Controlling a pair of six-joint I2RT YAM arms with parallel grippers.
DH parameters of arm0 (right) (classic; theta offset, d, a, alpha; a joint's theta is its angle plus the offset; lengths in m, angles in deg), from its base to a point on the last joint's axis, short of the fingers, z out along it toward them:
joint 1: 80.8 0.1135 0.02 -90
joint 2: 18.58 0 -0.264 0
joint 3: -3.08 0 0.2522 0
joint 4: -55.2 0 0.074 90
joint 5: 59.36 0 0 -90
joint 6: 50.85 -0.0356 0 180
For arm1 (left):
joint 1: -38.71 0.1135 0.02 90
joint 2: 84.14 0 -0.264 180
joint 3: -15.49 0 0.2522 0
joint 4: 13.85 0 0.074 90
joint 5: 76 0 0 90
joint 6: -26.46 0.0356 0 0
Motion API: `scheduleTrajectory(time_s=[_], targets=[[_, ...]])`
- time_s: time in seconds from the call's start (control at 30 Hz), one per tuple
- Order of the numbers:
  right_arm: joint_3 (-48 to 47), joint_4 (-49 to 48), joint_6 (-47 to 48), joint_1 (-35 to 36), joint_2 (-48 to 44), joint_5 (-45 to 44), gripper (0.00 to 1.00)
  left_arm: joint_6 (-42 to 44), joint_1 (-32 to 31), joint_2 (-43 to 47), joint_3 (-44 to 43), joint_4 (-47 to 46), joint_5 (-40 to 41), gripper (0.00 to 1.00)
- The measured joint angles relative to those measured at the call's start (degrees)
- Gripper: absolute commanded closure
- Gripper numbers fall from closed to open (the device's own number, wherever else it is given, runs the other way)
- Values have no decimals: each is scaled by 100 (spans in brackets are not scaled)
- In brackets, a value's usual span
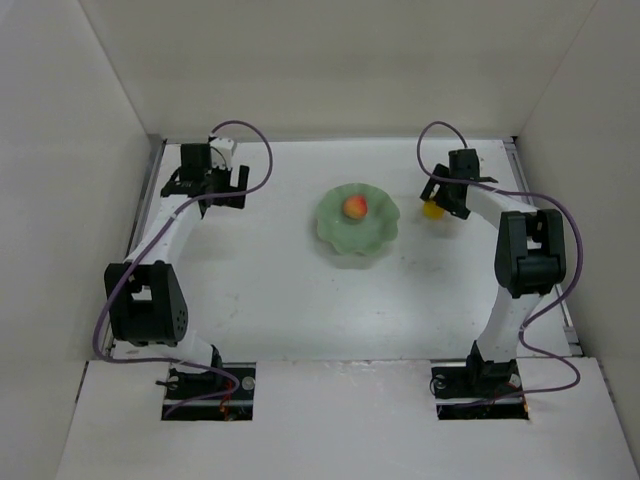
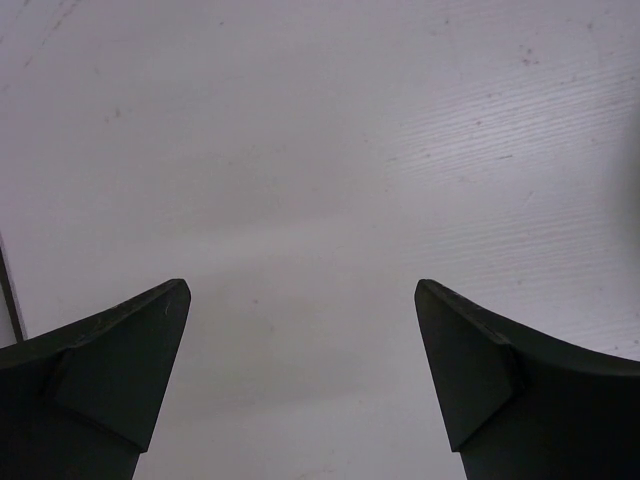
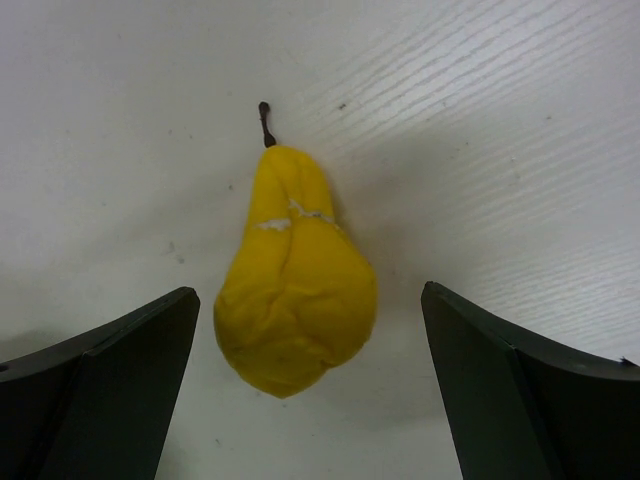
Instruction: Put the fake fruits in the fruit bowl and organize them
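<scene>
The pale green scalloped fruit bowl stands at the table's middle with the red-orange peach inside it. The yellow pear lies on the table right of the bowl, stem pointing away from the camera, and shows in the top view as a small yellow patch. My right gripper hovers over the pear, open, its fingers either side of the fat end without touching. My left gripper is open over bare table at the far left, holding nothing.
White walls enclose the table on three sides. Both arm bases sit at the near edge. Purple cables loop from each wrist.
</scene>
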Motion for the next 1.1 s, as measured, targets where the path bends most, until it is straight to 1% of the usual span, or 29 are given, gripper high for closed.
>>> scheduleTrajectory(time_s=[0.07,0.1,0.23,0.3,0.33,0.47,0.57,0.63,0.73,0.8,0.9,0.93,0.97,1.0,1.03,1.07,1.1], targets=[[0,76,127,2,2,-46,23,-50,153,98,61,13,-35,0],[0,90,184,2,4,-61,32,-74,212,160,70,13,-46,0],[13,111,310,4,4,-79,65,-155,282,334,70,-50,-81,0],[28,103,310,4,4,-90,78,-177,278,363,70,-57,-96,0],[46,76,330,11,-9,-98,81,-190,275,367,70,-57,-103,0],[337,50,404,125,-330,-186,81,-210,267,367,70,-55,-111,0],[608,33,531,444,-929,-354,81,-214,271,367,74,-57,-118,0],[691,-44,597,828,-1408,-433,81,-214,273,367,81,-55,-122,0],[708,-304,634,1611,-1934,-461,80,-214,284,367,92,-55,-131,0],[721,-476,608,2138,-2057,-448,78,-214,284,367,96,-57,-133,0],[831,-564,511,2798,-1947,-343,73,-214,286,369,122,-76,-133,0],[876,-564,468,2951,-1853,-302,71,-214,289,372,136,-81,-133,0],[905,-557,437,3058,-1755,-267,65,-214,289,372,153,-90,-133,0],[918,-529,407,3145,-1635,-238,57,-214,289,374,166,-92,-136,0],[922,-507,367,3198,-1530,-216,49,-212,291,374,177,-94,-136,0],[922,-481,330,3230,-1438,-195,35,-214,293,374,184,-94,-136,0],[922,-461,302,3239,-1381,-175,25,-212,295,376,188,-94,-136,0]])
